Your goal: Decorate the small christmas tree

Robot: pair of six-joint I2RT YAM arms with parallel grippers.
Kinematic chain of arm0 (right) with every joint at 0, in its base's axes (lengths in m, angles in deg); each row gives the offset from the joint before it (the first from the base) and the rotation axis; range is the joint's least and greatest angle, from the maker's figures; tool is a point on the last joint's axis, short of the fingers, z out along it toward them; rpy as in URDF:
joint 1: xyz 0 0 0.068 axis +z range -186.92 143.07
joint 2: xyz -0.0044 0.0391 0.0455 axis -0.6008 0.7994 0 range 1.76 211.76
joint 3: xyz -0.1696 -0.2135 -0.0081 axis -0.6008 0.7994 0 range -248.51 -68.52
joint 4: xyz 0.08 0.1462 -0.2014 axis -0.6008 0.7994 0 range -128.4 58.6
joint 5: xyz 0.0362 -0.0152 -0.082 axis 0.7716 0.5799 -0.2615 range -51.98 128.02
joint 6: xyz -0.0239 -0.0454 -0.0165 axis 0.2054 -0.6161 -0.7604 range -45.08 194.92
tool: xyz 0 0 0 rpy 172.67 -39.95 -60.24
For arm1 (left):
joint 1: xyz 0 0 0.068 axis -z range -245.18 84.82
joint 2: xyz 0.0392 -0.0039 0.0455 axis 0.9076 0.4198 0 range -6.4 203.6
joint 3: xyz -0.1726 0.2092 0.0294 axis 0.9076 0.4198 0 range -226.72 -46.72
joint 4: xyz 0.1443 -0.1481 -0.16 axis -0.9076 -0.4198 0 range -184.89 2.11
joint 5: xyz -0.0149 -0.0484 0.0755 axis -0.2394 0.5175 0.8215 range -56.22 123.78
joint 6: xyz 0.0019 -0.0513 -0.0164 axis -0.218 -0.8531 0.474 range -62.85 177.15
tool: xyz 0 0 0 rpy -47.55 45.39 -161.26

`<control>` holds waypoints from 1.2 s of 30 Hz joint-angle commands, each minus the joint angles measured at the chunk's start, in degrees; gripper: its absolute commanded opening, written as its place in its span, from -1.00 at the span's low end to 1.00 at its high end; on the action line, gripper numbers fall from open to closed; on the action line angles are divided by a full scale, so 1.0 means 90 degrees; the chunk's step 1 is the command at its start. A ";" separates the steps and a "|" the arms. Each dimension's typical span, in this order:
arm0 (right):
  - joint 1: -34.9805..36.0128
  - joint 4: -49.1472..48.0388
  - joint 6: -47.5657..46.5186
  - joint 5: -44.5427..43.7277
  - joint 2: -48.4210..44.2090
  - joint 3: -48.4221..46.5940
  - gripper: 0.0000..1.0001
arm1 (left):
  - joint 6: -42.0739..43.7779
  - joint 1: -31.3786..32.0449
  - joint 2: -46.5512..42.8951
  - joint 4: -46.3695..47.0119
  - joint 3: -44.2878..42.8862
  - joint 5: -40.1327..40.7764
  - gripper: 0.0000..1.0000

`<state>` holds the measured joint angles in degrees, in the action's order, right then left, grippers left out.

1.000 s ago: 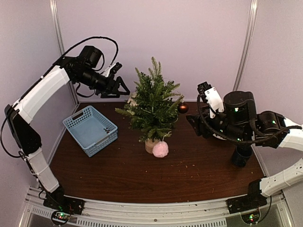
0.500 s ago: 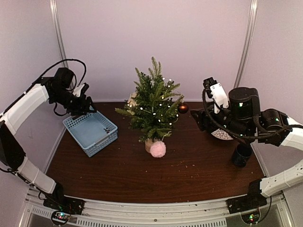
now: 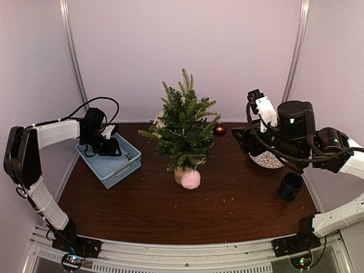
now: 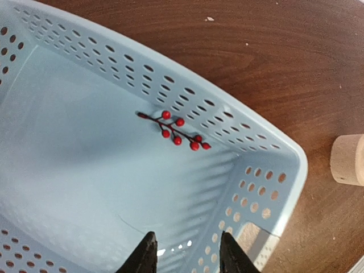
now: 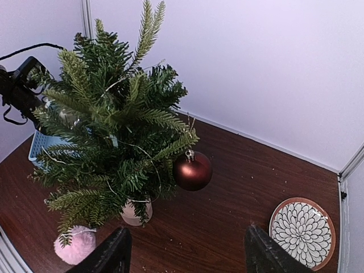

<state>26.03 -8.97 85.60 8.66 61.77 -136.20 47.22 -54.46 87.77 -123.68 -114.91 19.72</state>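
Note:
The small christmas tree (image 3: 183, 128) stands mid-table on its pale wooden base (image 3: 181, 174), also seen in the right wrist view (image 5: 108, 119). A dark red bauble (image 5: 193, 170) hangs from a right branch (image 3: 220, 129). A pink pompom (image 3: 192, 180) lies by the base. A red berry sprig (image 4: 173, 129) lies in the light blue basket (image 4: 68, 170). My left gripper (image 4: 186, 256) is open and empty, down inside the basket (image 3: 109, 157). My right gripper (image 5: 185, 256) is open and empty, held above the table right of the tree.
A patterned plate (image 3: 267, 160) and a black cup (image 3: 291, 186) sit on the right side of the table. The plate also shows in the right wrist view (image 5: 301, 232). Walls close the back and sides.
My left arm has swung down from beside the treetop into the basket. My right gripper has drawn slightly up and back. The tree's small lights flashed on and are off now.

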 commanded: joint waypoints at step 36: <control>-0.0062 0.0619 0.0328 -0.0329 0.0129 -0.0514 0.42 | 0.0471 0.0215 0.2884 0.0380 -0.1812 0.0645 -0.49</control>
<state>25.68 -3.38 88.42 6.84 62.95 -139.89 51.85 -52.73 113.63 -118.28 -130.84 23.48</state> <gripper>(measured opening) 0.707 0.268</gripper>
